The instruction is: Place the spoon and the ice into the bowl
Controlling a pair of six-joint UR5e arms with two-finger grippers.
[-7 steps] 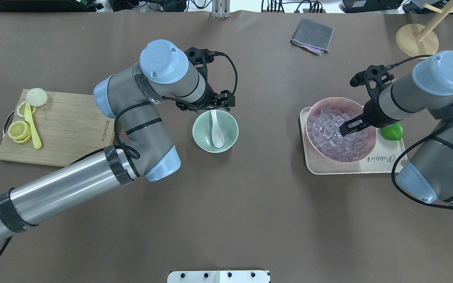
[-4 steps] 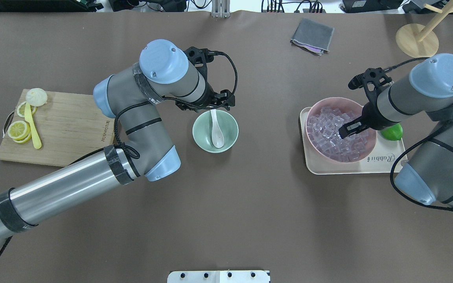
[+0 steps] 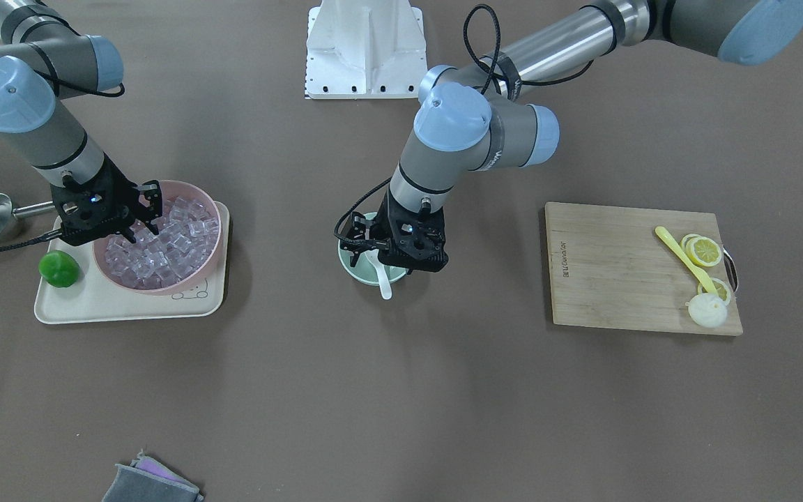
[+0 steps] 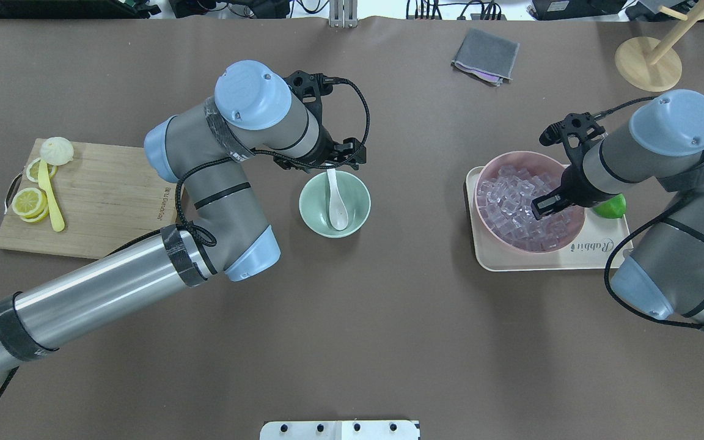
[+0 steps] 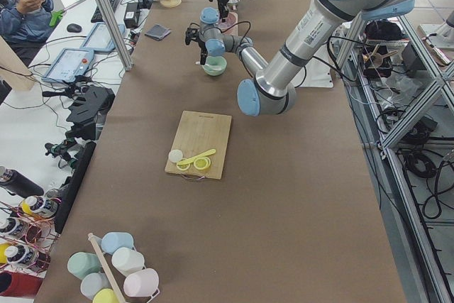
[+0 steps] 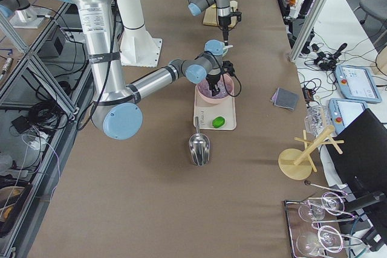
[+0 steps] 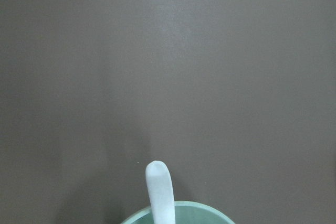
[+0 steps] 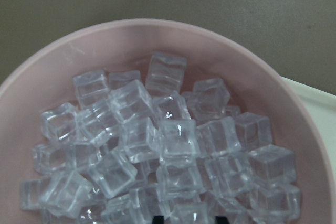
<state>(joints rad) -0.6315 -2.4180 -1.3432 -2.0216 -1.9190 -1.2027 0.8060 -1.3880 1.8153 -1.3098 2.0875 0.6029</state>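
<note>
Left tool [image 4: 326,164] hangs over the far rim of the bowl [image 4: 312,211], jaws spread wide with nothing between them; the spoon's handle end sits right under it. Right tool [image 4: 541,206] is down in the pink bowl [image 4: 511,160], fingertips [image 8: 157,219] a little apart at the heap, no cube clearly gripped. Brown counter [image 4: 388,318] carries everything. Cutting board [image 4: 107,195] on the robot's left, well apart from the bowl. Tray [image 4: 547,260] on the right holds the pink bowl, lime [image 4: 612,206] just beside it. Bowl sits mid-counter, between board and tray. Spoon [image 4: 337,205] lies inside the bowl, scoop at the bottom, handle leaning on the far rim. Ice [image 8: 178,140] — many clear cubes, piled in the pink bowl.
</note>
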